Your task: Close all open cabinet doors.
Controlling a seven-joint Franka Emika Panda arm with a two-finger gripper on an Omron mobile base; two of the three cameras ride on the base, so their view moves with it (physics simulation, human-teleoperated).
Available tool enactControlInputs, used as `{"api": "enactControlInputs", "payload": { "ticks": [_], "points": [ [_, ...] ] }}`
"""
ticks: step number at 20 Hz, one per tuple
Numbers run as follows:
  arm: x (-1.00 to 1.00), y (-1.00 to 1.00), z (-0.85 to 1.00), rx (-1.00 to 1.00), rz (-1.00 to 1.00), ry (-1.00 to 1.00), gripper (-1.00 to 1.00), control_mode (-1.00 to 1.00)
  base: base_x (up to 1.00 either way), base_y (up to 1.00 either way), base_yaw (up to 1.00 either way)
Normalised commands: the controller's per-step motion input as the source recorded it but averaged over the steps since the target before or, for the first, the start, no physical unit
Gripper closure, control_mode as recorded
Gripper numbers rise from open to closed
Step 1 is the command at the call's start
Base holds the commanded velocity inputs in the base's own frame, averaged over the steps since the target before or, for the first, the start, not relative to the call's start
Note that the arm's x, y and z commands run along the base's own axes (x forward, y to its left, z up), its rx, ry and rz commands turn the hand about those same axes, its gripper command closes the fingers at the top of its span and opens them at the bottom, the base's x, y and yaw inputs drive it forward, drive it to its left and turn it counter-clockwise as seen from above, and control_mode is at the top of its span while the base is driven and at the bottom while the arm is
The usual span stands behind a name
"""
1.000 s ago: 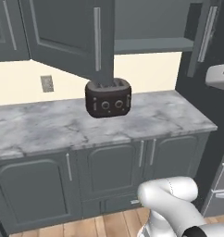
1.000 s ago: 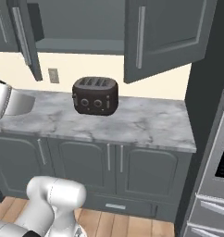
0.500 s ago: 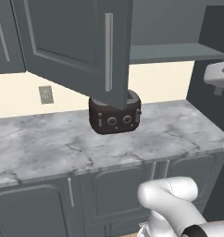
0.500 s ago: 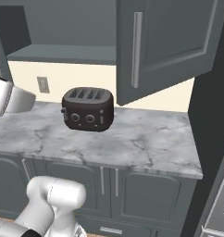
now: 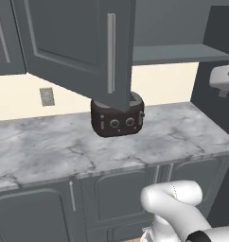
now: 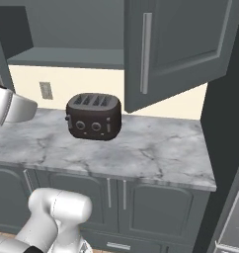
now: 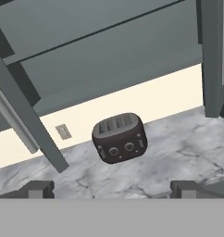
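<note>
Two cabinet doors [image 5: 83,47] [image 6: 180,44] stand open above one toaster [image 6: 94,116] on the bench [image 6: 156,158]. Tool [image 7: 112,187] fingers apart, holding nothing.

I count two open cabinet doors [image 7: 26,115] [image 7: 214,55] (one swung out on each side); one toaster [image 7: 120,137] on one marble counter [image 6: 156,158]; one wall outlet [image 5: 47,96]; one cabinet shelf [image 5: 178,53] exposed.

No text, label, brand or number can be read anywhere. The toaster [image 5: 117,118] front carries plain knobs and lever slots, and the wall outlet plate [image 5: 47,96] at its nine o'clock is blank.
</note>
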Motion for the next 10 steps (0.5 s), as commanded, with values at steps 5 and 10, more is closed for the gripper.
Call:
{"api": "enactControlInputs", "payload": {
  "ticks": [5, 10],
  "points": [
    [0.0, 0.0, 0.0, 0.0, 0.0, 0.0, -1.0, 1.0, 0.0, 0.0, 0.0],
    [0.0, 0.0, 0.0, 0.0, 0.0, 0.0, -1.0, 1.0, 0.0, 0.0, 0.0]
  ]
}}
